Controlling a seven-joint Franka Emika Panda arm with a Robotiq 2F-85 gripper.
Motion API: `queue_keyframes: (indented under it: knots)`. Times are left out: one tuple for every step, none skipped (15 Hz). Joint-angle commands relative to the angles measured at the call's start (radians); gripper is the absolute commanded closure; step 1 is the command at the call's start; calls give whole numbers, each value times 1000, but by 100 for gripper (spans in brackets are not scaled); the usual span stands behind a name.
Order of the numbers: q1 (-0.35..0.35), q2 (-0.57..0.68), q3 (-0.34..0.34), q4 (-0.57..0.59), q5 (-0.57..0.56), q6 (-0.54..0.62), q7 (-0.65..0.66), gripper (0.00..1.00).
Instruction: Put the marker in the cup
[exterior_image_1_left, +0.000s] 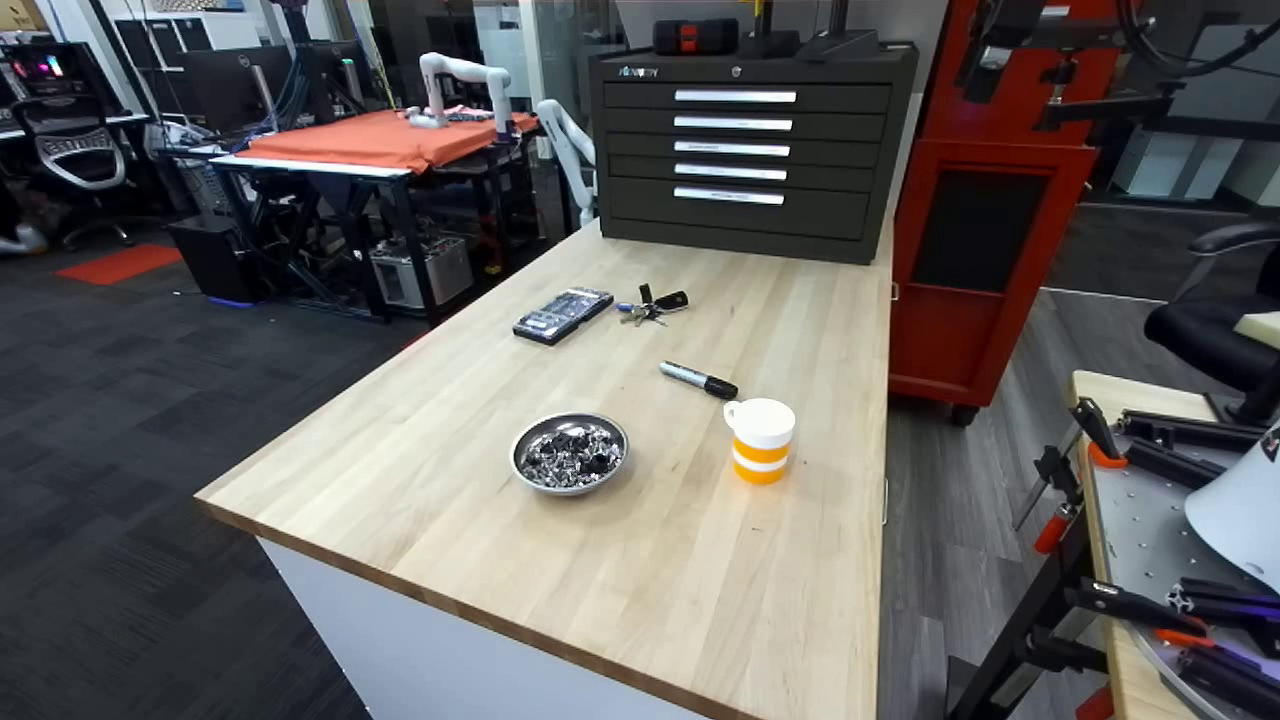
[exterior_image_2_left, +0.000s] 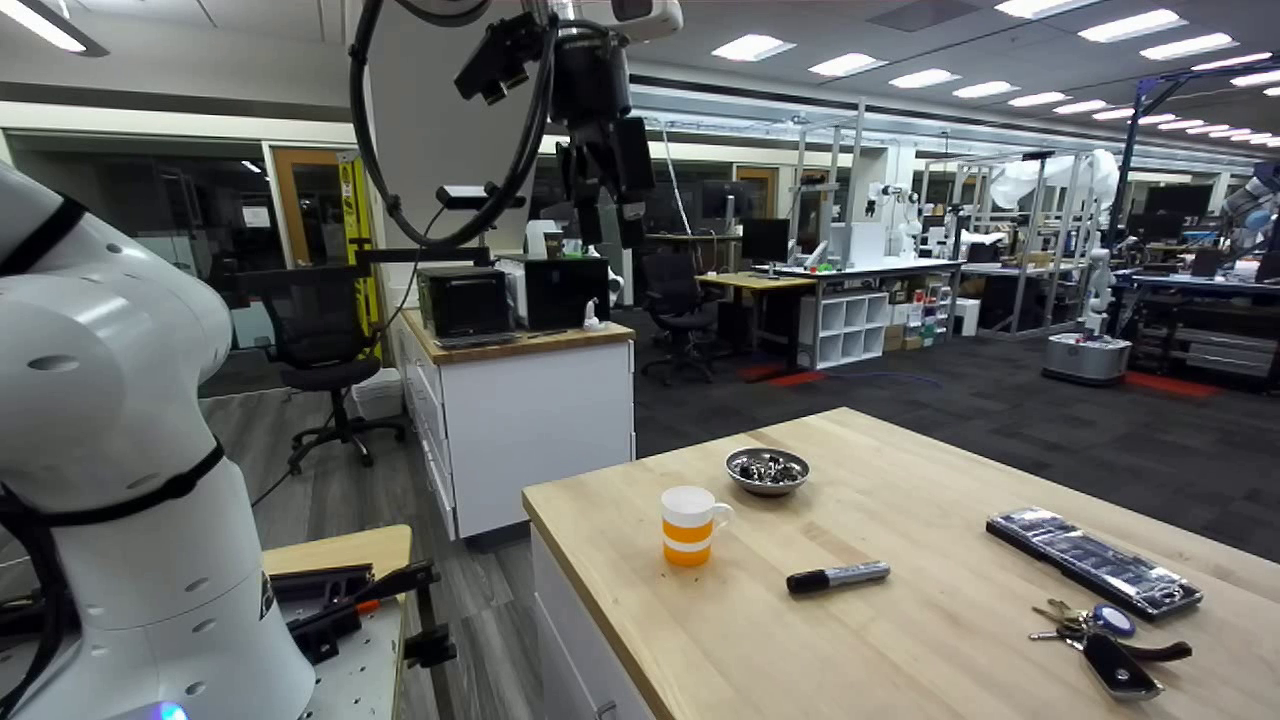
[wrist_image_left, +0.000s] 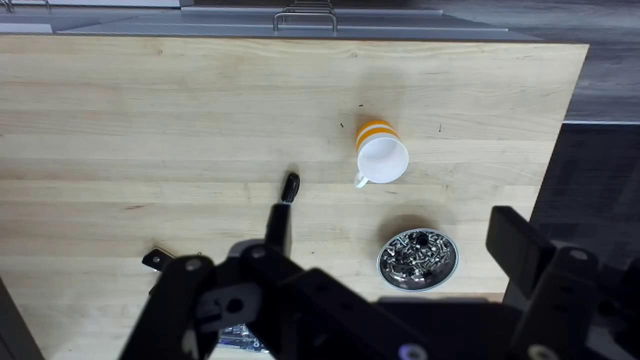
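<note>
The marker (exterior_image_2_left: 838, 577) lies on the wooden tabletop (exterior_image_2_left: 920, 510), apart from the cup (exterior_image_1_left: 762, 441) but near it, its black cap turned toward the long edge above the white drawer fronts (exterior_image_2_left: 580, 640); in both exterior views its grey barrel shows, with lettering too small to read, while in the wrist view the gripper (wrist_image_left: 390, 217) hides that barrel and leaves just the cap in sight. The cup stands upright nearer that same long edge, white with orange bands, and although the wrist view looks down into its mouth, the pale inside gives little detail. The metal bowl (wrist_image_left: 440, 277) sits farther in from that edge, near the short end edge, heaped with small shiny pieces and some black ones whose shapes blur together. Toward the opposite long edge lies a flat case (exterior_image_1_left: 563, 316), its contents partly masked by glare on the clear cover; just beside it is a bunch of keys (exterior_image_2_left: 1105, 650), single ones hard to pick out. The wrist view shows only scraps of both past the gripper, whose fingers are spread wide, with a broad gap between them. The arm (exterior_image_2_left: 110, 350) is cut off at the top and left of an exterior view. In an exterior view a dark tool chest (exterior_image_1_left: 745, 135) stands at the far short end, the corner nearest the cup falls below the frame, and a dark assembly (exterior_image_1_left: 990, 75) at upper right is too cropped to identify.
</note>
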Motion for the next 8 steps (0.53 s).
queue_keyframes:
  knots:
    - [-2, 1, 2, 2, 1, -2, -1, 0]
    - [-2, 1, 2, 2, 1, -2, -1, 0]
    - [-2, 1, 2, 2, 1, -2, -1, 0]
    - [-2, 1, 2, 2, 1, -2, -1, 0]
    - [-5, 2, 5, -2, -9, 7, -2, 0]
    - [-6, 5, 5, -12, -26, 27, -17, 0]
    - [-11, 9, 9, -14, -42, 34, -12, 0]
    - [-17, 19, 11, -21, -68, 53, -18, 0]
